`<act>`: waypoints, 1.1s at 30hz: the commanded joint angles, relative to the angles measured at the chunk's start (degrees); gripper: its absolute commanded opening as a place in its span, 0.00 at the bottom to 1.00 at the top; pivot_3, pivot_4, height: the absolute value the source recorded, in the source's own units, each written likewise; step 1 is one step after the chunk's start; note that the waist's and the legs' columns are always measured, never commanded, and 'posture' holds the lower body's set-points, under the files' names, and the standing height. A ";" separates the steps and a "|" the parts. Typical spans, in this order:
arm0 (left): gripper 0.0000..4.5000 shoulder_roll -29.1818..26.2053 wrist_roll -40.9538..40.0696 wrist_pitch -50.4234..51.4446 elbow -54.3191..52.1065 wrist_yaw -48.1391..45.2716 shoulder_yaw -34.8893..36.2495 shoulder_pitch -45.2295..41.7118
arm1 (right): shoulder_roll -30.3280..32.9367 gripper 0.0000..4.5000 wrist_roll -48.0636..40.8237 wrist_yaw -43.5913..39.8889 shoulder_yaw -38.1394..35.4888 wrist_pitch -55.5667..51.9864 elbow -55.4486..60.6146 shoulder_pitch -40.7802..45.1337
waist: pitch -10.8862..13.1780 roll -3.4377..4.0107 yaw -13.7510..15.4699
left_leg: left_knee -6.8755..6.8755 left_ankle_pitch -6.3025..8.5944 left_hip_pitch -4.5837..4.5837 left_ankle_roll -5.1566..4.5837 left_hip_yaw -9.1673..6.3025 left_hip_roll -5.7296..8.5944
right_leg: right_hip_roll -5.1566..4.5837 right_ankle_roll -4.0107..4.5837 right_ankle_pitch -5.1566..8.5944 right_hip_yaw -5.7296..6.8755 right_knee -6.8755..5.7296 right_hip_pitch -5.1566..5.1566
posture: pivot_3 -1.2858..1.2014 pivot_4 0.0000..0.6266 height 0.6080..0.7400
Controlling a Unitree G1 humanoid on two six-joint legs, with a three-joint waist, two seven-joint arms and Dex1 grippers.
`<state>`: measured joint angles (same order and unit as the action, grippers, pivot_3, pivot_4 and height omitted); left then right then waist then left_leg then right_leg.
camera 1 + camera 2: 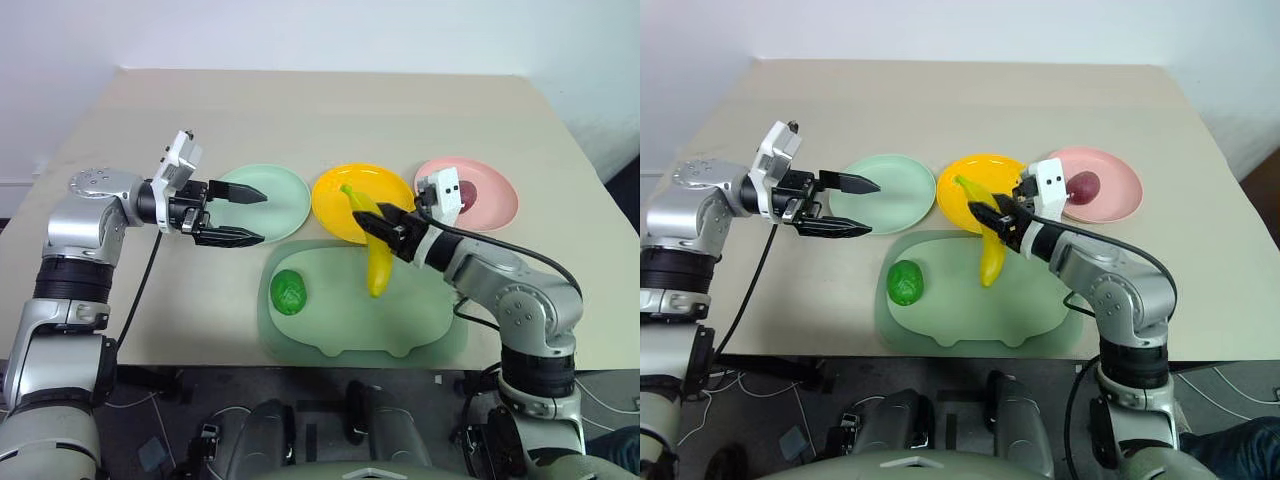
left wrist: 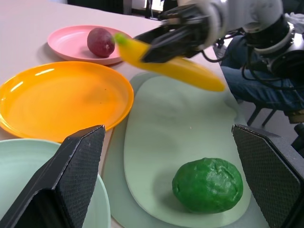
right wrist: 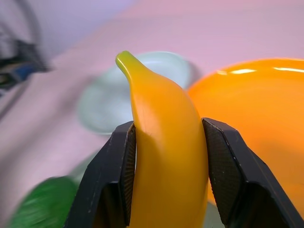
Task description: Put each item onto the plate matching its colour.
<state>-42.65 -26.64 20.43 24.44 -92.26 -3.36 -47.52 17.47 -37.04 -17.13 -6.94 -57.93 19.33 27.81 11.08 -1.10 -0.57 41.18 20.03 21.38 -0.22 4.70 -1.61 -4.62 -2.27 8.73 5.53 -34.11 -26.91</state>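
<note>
It looks like a robotics lab or test room. A plain beige table point(image 1: 330, 110) stands against a bare white wall point(image 1: 300, 30) well beyond the grippers, cables point(image 1: 760, 385) trail on the dark floor below them, and a seated person's legs point(image 2: 251, 80) show behind the right arm.

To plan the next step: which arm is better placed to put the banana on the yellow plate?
The right. The right gripper already clamps the banana beside the yellow plate, while the open left gripper hovers over the mint green plate.

Yellow plate point(image 1: 345, 205) bare; left pincer point(image 1: 252, 215) well aside.
</note>
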 commanded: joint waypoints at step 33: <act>1.00 -1.28 -1.09 3.17 -7.21 2.43 3.99 3.61 | 0.60 0.99 21.97 -9.34 4.72 29.76 -46.74 22.25 | 0.04 0.06 -0.41 | -0.10 -0.17 0.05 0.29 0.17 -0.03 | -0.01 0.00 0.00 -0.03 0.00 -0.12 | 0.52 0.24 1.00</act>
<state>-43.23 -26.84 23.49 18.89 -89.85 -0.93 -43.51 18.12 -14.82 -25.80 -1.44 -29.36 -29.62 48.49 11.12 -1.04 -0.97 41.08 19.86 21.44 0.08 4.88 -1.65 -4.63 -2.27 8.73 5.50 -34.11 -27.04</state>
